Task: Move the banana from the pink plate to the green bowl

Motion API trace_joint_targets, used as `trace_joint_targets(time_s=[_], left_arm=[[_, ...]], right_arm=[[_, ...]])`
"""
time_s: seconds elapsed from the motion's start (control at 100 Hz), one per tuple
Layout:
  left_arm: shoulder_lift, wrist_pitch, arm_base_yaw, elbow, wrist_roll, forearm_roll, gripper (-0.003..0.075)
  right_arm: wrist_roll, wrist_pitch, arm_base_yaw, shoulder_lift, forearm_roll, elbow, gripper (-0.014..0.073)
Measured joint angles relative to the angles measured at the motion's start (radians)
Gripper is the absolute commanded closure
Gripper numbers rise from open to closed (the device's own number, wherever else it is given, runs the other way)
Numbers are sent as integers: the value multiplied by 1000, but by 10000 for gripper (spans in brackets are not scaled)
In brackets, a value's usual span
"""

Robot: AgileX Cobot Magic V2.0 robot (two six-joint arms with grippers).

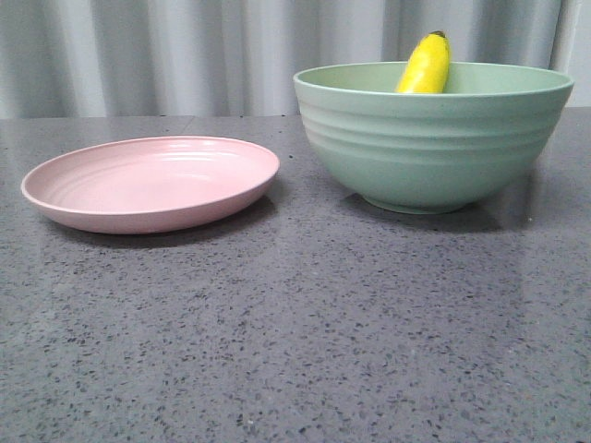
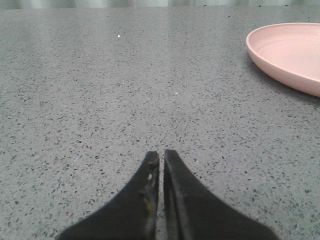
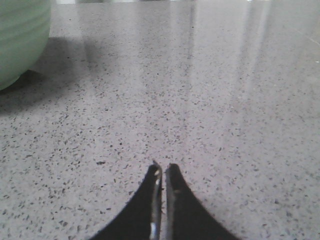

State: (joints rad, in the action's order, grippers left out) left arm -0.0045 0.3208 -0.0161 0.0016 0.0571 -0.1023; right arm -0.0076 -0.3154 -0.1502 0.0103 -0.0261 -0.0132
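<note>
The yellow banana [image 1: 425, 65] stands on end inside the green bowl [image 1: 432, 138], leaning on its far wall, dark tip up above the rim. The pink plate [image 1: 152, 182] sits bare to the left of the bowl; its rim also shows in the left wrist view [image 2: 287, 52]. The bowl's side shows in the right wrist view [image 3: 20, 35]. My left gripper [image 2: 161, 155] is shut and holds nothing, low over the table, apart from the plate. My right gripper [image 3: 163, 167] is shut and holds nothing, low over the table, apart from the bowl. Neither gripper shows in the front view.
The speckled grey stone tabletop [image 1: 295, 341] runs under everything. A pale pleated curtain [image 1: 185, 51] hangs behind the table's far edge.
</note>
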Motion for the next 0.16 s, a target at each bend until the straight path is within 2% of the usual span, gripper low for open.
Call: trace_joint_targets(time_s=[0.16], left_arm=[[0, 0, 0, 0, 0, 0, 739]], right_arm=[[-2, 0, 0, 0, 0, 0, 668]])
